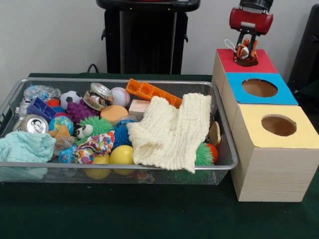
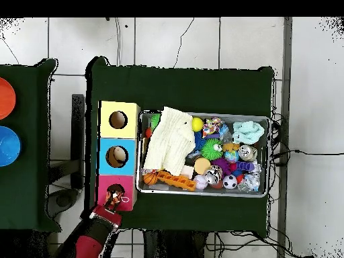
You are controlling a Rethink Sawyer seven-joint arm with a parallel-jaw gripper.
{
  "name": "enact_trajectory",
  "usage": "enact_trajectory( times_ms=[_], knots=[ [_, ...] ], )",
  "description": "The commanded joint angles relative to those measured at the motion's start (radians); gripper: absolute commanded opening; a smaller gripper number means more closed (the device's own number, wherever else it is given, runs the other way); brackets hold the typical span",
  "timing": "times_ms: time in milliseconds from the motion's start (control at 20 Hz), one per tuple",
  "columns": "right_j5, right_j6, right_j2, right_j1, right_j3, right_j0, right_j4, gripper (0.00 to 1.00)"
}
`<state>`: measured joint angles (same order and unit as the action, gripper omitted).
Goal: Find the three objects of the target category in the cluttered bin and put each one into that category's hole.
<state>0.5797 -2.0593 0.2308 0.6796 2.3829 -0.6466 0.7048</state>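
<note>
My gripper [image 1: 245, 49] hangs over the red-topped box [image 1: 265, 62] at the far end of the row of three boxes. It is shut on a small orange, white and black striped toy [image 1: 243, 52], whose lower end is at the mouth of the red box's hole. In the overhead view the gripper [image 2: 118, 198] and toy [image 2: 117, 197] cover that hole on the red box [image 2: 106, 185]. The wire mesh bin [image 1: 119, 165] beside the boxes is full of mixed toys, partly hidden under a cream knitted cloth [image 1: 172, 129].
The blue-topped box [image 1: 286, 94] and the yellow-topped box [image 1: 304, 137] each show an open round hole. In the bin lie an orange block [image 1: 149, 91], a baseball [image 1: 120, 96], a soda can [image 1: 33, 124], yellow balls [image 1: 121, 155] and a mint cloth [image 1: 25, 147].
</note>
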Motion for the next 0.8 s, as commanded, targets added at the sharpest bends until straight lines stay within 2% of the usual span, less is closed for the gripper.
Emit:
enact_trajectory(
  times_ms=[50,400,800],
  knots=[
    [-0.011,-0.264,-0.044,-0.08,0.032,0.017,0.006,0.0],
    [0.017,-0.278,-0.053,-0.1,0.025,0.042,-0.024,0.0],
    [-0.008,-0.255,-0.047,-0.098,0.0,0.027,0.048,0.0]
  ],
)
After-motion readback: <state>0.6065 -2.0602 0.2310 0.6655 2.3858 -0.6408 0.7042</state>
